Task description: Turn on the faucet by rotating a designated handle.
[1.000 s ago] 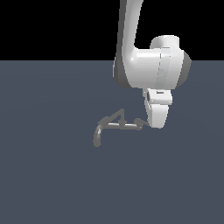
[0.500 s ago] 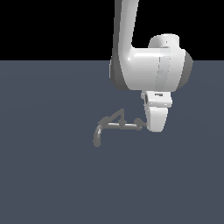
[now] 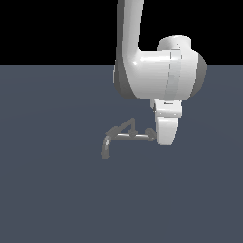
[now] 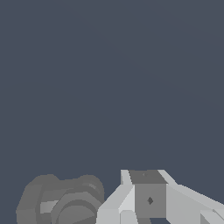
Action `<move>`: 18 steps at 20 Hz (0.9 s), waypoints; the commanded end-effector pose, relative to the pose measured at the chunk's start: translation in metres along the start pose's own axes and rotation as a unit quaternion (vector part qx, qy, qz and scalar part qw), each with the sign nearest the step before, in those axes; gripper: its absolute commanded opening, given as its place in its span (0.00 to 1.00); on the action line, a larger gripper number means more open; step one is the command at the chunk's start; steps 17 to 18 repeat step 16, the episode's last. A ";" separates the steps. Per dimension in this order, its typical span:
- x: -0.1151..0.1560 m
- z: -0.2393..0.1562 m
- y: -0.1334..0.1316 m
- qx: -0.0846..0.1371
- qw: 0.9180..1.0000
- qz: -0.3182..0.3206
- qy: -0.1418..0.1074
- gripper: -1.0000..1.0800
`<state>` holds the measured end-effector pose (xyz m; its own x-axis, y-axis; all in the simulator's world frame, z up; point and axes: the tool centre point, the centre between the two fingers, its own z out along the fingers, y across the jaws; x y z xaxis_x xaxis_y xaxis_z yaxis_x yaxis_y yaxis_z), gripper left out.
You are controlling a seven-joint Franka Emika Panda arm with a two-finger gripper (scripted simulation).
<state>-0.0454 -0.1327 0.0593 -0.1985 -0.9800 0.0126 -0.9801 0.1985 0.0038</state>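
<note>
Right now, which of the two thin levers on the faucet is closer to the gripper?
The handle, the short level lever, ends right beside the gripper. The longer slanted bar, which forms a peak, lies farther toward the exterior view's left.

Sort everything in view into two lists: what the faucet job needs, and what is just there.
Needed for the job:
faucet
handle
tool

Just there:
grey floor; nothing else is lying about.

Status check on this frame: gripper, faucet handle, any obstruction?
White gripper low at small dull-grey metal faucet, jaw state not visible. Short grey lever handle right beside gripper; contact unclear. Nothing else in the way.
</note>
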 end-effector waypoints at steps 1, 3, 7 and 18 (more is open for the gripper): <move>-0.042 -0.002 -0.002 0.002 1.000 -0.025 -0.006 0.00; -0.048 -0.002 -0.002 0.002 1.000 -0.026 -0.006 0.00; -0.022 -0.001 -0.008 -0.001 1.000 -0.002 -0.001 0.00; -0.069 -0.002 -0.029 0.002 1.000 -0.026 -0.006 0.00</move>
